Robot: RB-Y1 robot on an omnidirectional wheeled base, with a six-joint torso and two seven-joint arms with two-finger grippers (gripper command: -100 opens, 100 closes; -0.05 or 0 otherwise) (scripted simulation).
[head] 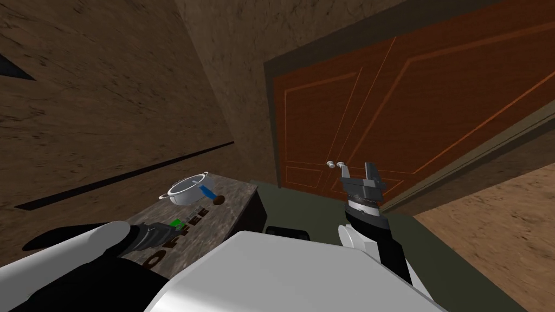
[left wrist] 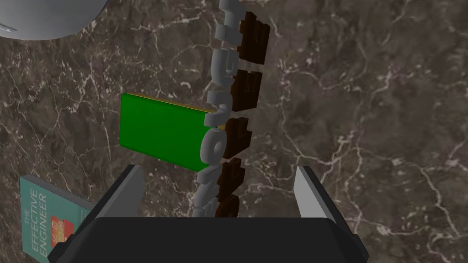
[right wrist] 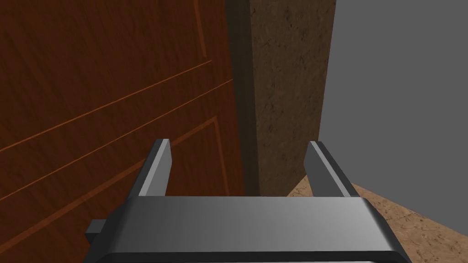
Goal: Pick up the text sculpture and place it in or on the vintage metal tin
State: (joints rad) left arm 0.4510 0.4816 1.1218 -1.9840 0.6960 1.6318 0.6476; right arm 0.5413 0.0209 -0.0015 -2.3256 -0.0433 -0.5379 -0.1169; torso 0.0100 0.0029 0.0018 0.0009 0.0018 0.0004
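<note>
The table top [left wrist: 374, 100] is dark stone with white veins. The pot [head: 186, 192] near its far edge is shiny metal. The letters [left wrist: 244, 91] look smooth and dull.

A home, this was: a panelled reddish-brown double door [head: 412, 108] with small knobs [head: 335, 163] in rough brown walls [head: 108, 108], and left of that door a marbled worktop [head: 238, 190] bearing a white pot [head: 187, 190], a teal book [left wrist: 45, 221] and a text sculpture [left wrist: 238, 132].
</note>
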